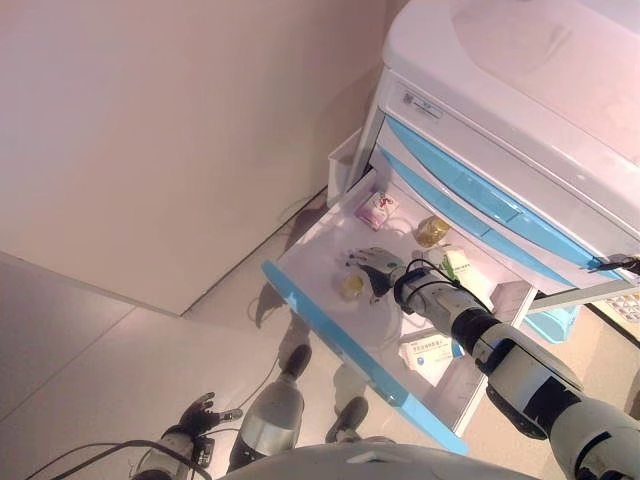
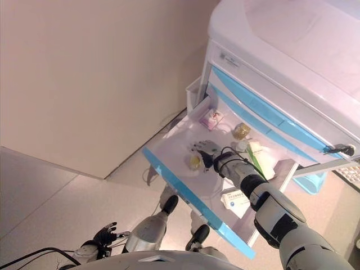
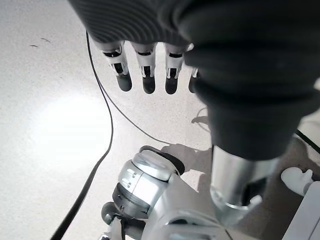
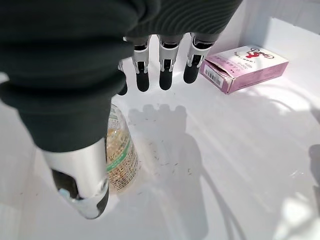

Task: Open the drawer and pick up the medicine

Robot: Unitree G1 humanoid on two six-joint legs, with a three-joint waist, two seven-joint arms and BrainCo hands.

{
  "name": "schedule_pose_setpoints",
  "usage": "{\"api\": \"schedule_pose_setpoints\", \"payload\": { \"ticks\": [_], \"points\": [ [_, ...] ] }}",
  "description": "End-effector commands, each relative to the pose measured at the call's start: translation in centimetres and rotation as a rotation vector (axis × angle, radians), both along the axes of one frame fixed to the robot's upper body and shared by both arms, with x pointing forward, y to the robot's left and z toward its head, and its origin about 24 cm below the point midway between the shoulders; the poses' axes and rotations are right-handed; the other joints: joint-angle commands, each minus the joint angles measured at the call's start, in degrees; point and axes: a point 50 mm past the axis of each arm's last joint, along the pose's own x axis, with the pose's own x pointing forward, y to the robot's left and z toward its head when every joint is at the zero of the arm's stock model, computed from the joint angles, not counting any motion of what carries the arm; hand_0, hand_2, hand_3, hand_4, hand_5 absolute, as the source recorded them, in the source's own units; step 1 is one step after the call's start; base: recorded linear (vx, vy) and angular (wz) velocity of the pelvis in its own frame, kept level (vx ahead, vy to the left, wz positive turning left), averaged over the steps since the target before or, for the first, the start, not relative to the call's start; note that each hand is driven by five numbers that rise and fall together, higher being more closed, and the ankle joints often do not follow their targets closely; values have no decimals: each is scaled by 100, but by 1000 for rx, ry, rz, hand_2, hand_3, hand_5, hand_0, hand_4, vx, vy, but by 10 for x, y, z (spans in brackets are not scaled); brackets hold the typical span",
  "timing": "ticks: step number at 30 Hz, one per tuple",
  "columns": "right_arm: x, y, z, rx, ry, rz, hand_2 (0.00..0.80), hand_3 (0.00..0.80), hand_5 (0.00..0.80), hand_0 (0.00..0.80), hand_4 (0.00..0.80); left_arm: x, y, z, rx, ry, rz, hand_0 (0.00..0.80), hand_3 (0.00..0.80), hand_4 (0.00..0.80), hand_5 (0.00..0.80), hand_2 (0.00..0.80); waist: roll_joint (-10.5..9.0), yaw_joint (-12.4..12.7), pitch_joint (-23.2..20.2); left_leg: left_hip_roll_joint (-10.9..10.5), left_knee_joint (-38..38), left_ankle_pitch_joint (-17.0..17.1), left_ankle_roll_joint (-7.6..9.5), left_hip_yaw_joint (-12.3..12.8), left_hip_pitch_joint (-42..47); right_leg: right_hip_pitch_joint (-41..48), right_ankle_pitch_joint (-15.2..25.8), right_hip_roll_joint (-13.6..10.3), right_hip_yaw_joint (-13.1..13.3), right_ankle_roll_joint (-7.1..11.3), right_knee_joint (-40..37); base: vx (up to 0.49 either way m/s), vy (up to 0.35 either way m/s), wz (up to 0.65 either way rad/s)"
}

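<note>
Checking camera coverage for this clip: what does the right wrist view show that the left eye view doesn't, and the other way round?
Only the right wrist view shows the green-banded label on the bottle standing beside the thumb, and the barcode on the pink box.

Only the left eye view shows the whole open drawer, the white cabinet, another bottle, a white box and the left hand low by the floor.

Both show the open right hand.

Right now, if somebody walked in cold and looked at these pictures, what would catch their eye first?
Probably the open drawer with its blue front, pulled out of the white cart. The right hand hangs open inside it, just above a small standing bottle, with a pink box toward the drawer's back corner. The left hand hangs idle near the floor.
</note>
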Motion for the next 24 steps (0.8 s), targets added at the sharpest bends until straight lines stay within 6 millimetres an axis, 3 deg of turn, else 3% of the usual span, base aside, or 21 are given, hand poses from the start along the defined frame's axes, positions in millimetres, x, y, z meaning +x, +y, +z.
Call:
{"api": "schedule_pose_setpoints", "payload": {
  "ticks": [1,24],
  "points": [
    [14,14,23,17,-110,57,0,0,0,0,0,-6,0,-2,20,27,-55,0,0,0,0,0,68,82,-42,-181,9,-589,53,110,102,57,-245,-93,64,138,258,-1,8,9],
    [8,22,15,-3,-68,63,0,0,0,0,0,-5,0,-1,16,16,-67,0,0,0,0,0,130,142,15,-203,18,-552,63,43,51,37,-264,-130,-18,161,319,5,0,2]
  ]
}}
